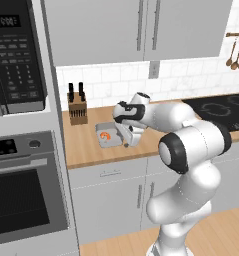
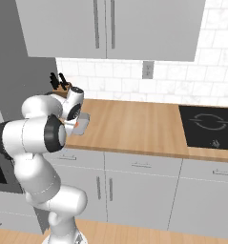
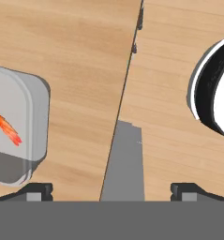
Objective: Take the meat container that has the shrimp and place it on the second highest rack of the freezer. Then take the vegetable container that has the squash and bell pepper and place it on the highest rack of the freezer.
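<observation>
gripper wide open, holding nothing | over counter edge, just beside tray w/ shrimp

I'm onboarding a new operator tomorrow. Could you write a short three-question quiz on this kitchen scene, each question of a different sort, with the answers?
1. True or false: the gripper is closed on the meat container.
2. Multiple choice: what stands on the counter just behind the container? A) a kettle B) a knife block C) a toaster
3. Short answer: what food lies inside the container, and what colour is it?

Key:
1. False. In the hand view the fingertips stand wide apart with nothing between them; the container lies off to one side.
2. B
3. The shrimp, orange-red.
</observation>
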